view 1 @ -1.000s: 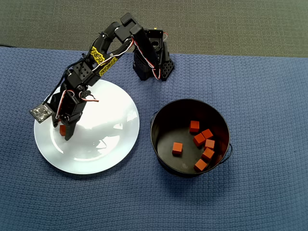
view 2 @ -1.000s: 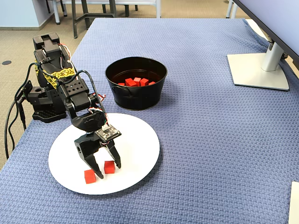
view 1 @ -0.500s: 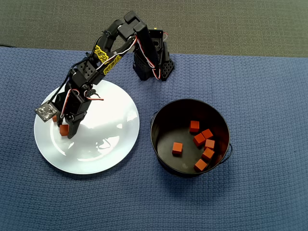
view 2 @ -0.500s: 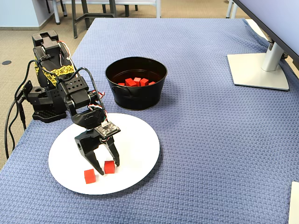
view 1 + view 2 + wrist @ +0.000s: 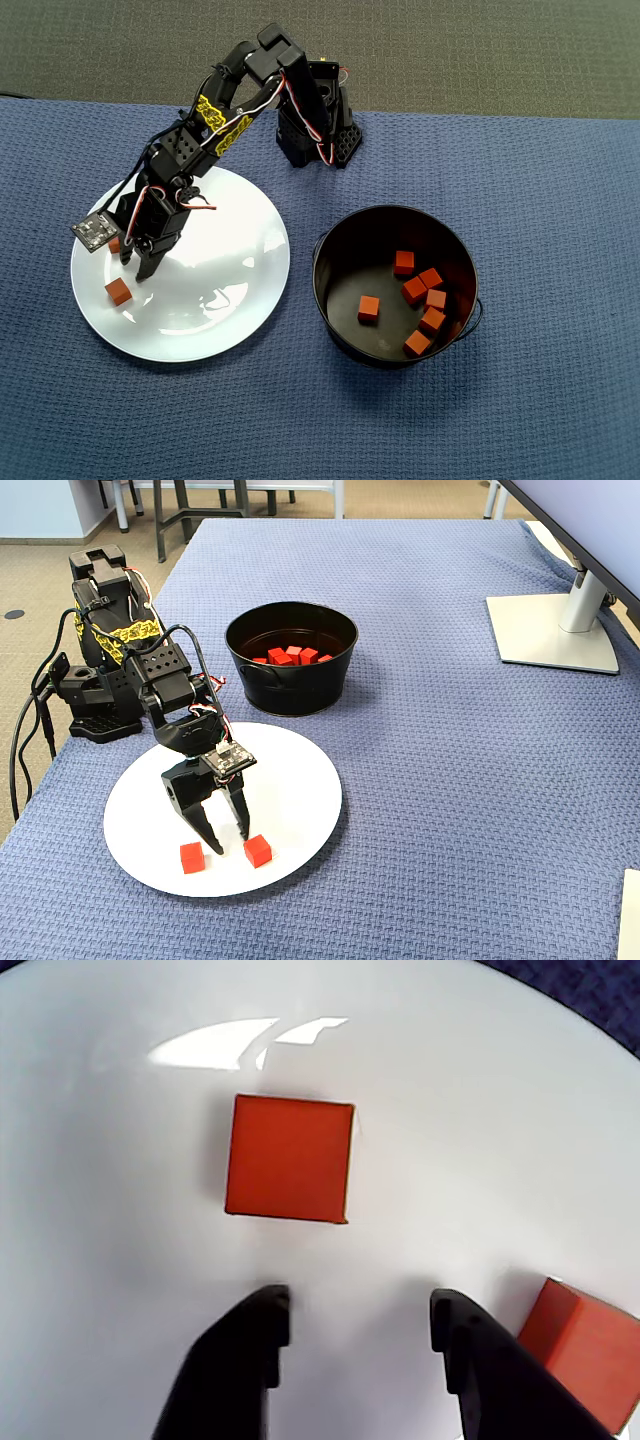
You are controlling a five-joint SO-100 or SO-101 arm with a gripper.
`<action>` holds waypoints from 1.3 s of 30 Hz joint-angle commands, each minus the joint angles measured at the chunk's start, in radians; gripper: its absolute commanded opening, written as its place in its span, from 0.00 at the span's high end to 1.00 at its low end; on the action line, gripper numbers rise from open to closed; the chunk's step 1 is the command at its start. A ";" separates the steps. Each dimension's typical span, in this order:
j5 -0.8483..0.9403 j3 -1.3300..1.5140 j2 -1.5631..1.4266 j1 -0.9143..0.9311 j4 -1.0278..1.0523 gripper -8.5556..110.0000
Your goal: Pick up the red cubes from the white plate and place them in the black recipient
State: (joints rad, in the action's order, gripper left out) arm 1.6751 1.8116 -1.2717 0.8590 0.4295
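Red cubes split between two places: two on the white plate (image 5: 300, 770), seven already down in the black bucket (image 5: 340, 250). Blue woven cloth (image 5: 450, 780) under everything. Gripper (image 5: 358, 1322) hanging low over the plate, fingers apart with nothing between them. In the wrist view, one cube (image 5: 289, 1157) lying flat just ahead of the fingertips, left of the gap's centre and squared to it. Second cube (image 5: 580, 1340) just outside the right finger in that view, close to touching it. In the fixed view, the near cube (image 5: 257, 850) just right of the fingertips, the other (image 5: 192, 857) to their left, both near the plate's front edge.

Step in hand, by the look of it: picking the cube ahead. Best done by nudging forward and left until the cube sits fully between the fingers, then lowering close to the plate before closing. Worth keeping the right finger clear of the neighbouring cube, so as not to shove it off the rim. Glossy plate likely slippery, so a slow, centred squeeze on opposite flat faces, then a straight lift before swinging to the bucket.
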 commanded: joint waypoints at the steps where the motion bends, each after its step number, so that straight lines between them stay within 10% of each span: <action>1: -0.005 -0.057 -0.044 -0.021 -0.038 0.72; 39: -0.098 -0.308 0.160 -0.021 0.020 0.88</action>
State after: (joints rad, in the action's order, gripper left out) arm 1.5907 1.5693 -1.0968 0.8498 0.4418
